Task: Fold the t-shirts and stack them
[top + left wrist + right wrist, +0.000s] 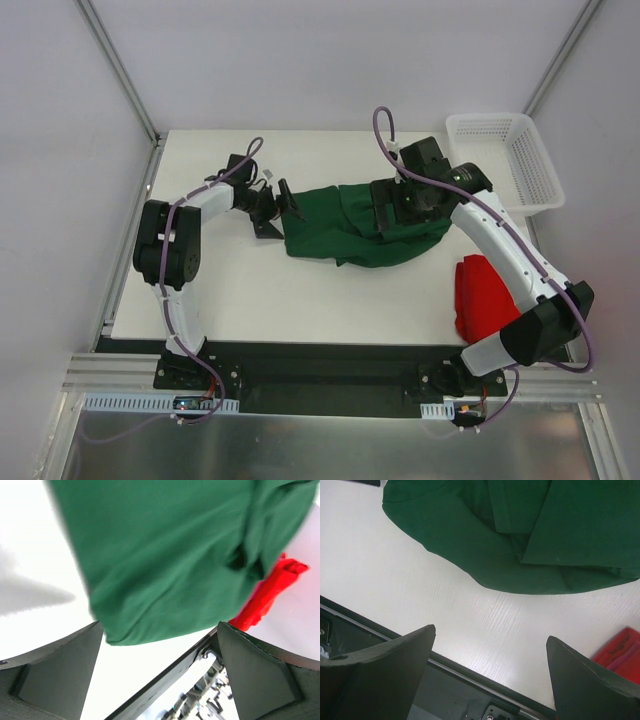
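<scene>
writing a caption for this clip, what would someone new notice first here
A crumpled green shirt in the middle of the table draws the eye first. The left gripper is open at its left edge and the right gripper is open above its right half. Next come the red shirt at the near right, beside the right arm, and a white basket at the far right corner.

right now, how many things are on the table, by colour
green t-shirt: 1
red t-shirt: 1
white basket: 1
total: 3
</scene>
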